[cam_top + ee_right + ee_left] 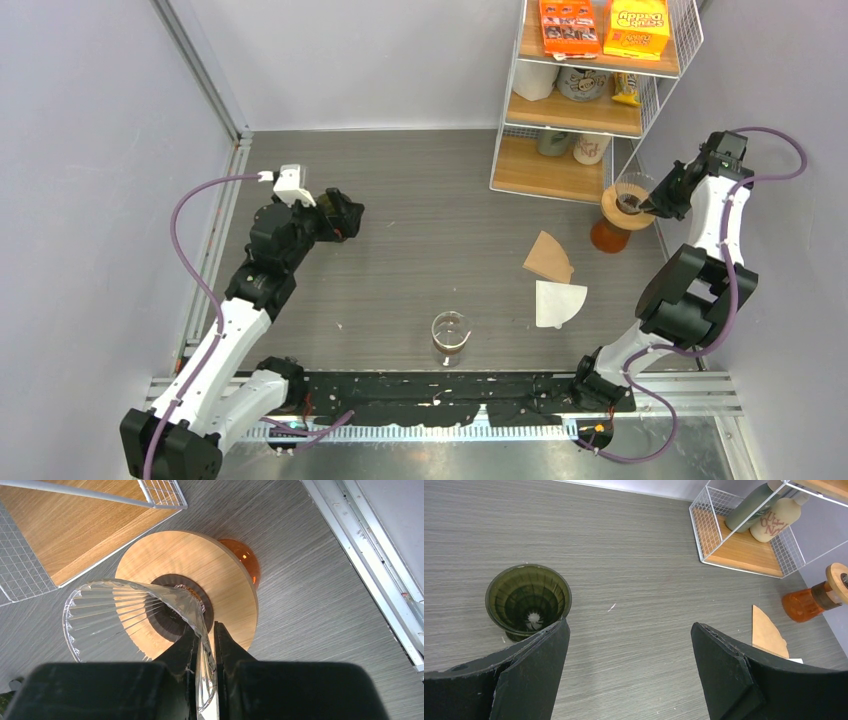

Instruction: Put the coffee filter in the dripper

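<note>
A clear ribbed dripper [115,610] sits on the wooden collar [225,575] of an orange carafe [608,237] at the right, in front of the shelf. My right gripper [205,626] is shut on the near rim of this dripper [632,195]. A brown coffee filter [549,257] and a white coffee filter [556,302] lie flat on the table left of the carafe. My left gripper [629,625] hangs open over bare table at the left. A dark green dripper [528,600] stands just beyond its left finger.
A wire shelf [590,110] with wooden boards holds boxes, cups and bottles at the back right, close to the carafe. A glass beaker [450,337] stands near the front edge. Walls close in on both sides.
</note>
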Controlling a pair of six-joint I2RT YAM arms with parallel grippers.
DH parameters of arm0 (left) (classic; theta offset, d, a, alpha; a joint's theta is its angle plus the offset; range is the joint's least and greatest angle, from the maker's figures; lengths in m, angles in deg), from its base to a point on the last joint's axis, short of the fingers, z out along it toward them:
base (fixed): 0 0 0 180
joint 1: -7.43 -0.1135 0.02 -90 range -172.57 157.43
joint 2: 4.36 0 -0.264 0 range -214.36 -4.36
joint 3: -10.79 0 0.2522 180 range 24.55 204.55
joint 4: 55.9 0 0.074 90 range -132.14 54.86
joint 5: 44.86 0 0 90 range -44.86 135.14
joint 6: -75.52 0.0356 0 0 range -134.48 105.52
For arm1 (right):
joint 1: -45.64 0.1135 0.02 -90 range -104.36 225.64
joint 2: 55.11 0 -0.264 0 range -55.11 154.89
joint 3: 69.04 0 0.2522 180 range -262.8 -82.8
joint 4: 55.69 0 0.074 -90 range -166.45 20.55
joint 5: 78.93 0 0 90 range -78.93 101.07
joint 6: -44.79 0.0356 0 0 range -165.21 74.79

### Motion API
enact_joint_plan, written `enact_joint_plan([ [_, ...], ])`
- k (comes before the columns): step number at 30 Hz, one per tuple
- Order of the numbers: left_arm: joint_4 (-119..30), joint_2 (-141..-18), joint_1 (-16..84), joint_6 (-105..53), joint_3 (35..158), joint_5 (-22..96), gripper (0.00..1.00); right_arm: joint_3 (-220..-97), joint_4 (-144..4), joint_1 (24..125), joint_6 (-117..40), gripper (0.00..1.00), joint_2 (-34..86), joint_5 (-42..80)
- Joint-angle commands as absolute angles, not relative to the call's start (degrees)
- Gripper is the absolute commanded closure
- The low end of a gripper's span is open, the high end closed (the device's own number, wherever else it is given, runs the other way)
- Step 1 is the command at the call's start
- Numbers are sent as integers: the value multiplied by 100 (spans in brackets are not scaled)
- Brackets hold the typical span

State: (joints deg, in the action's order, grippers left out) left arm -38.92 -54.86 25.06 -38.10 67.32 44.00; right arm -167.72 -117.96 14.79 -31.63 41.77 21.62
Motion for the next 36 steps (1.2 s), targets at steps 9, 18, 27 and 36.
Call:
enact_joint_plan([
  [9, -4179, -5488, 2389, -3881, 6718, 4435, 0, -15842, -13420, 1478, -3522, 95, 5662, -760],
  [18, -4179, -5522, 2351, -3911, 6727, 4368, 0, -15769, -13276, 1501, -3564, 95, 5676, -568],
  [27, -4179, -5495, 2351, -3954, 6727, 4166, 0, -16054, -13030, 1521, -3705, 95, 5231, 758],
  [36, -4179, -5452, 2350, -3993, 6717, 4051, 0, -16314, -12994, 1514, -3606, 91, 4838, 1472],
])
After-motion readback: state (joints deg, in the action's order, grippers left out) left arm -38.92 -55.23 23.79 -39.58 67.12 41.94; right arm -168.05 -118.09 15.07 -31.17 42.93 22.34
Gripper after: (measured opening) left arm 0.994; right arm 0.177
